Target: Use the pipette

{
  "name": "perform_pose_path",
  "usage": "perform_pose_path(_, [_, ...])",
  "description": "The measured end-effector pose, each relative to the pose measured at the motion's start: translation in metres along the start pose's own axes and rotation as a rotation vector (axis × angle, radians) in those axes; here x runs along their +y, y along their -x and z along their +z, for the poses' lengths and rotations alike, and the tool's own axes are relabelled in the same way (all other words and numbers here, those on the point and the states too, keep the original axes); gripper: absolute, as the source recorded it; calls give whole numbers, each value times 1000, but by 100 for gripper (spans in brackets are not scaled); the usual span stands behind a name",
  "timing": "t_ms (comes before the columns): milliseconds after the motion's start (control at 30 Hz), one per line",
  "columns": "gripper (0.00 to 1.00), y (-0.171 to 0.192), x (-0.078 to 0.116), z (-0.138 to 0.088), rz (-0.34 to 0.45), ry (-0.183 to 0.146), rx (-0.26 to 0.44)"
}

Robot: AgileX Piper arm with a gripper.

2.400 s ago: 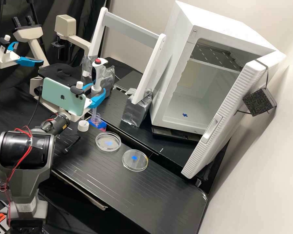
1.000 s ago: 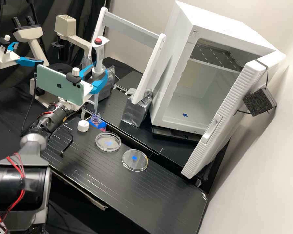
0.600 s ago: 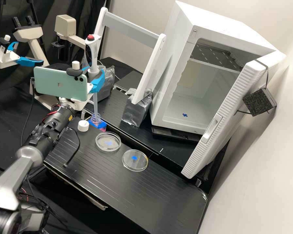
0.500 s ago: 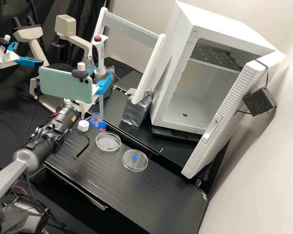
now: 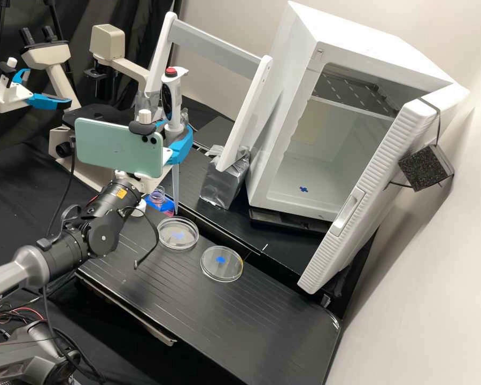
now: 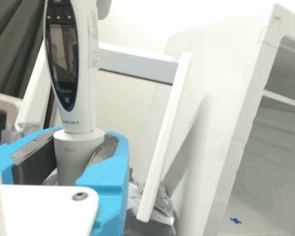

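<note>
In the high view my gripper (image 5: 175,140) is shut on the white pipette (image 5: 171,101), which stands nearly upright with its red button on top. Its tip hangs just above the near dish's back rim, right of the bottle. That open bottle (image 5: 157,199) with pink liquid sits in a blue holder, partly behind the arm. Two clear round dishes, one (image 5: 178,233) nearer the bottle and another (image 5: 221,263) to its right, lie on the bench. In the wrist view the blue fingers of my gripper (image 6: 77,160) close around the neck of the pipette (image 6: 73,69), below its dark display.
A white cap (image 5: 138,208) lies left of the bottle, partly behind the wrist. An open white incubator (image 5: 304,160) stands at the right, its door swung outward. A white frame (image 5: 246,115) on foil-wrapped feet and a microscope (image 5: 108,45) stand behind. A dark cable hangs over the bench.
The pipette went down with its tip into the bottle's mouth, then came out. My gripper has since carried it right, toward the dishes. The dishes and bottle have stayed put.
</note>
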Motion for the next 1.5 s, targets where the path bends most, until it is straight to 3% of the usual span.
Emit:
perform_pose_path(100, [0,0,2,4,11,28,-13])
perform_pose_path(200, [0,1,6,7,36,31,-27])
perform_pose_path(467, [0,2,8,10,48,23,-49])
perform_pose_path(1300, [0,-1,0,-1,-1,3,20])
perform_pose_path(1500, [0,-19,9,-9,-21,-13,28])
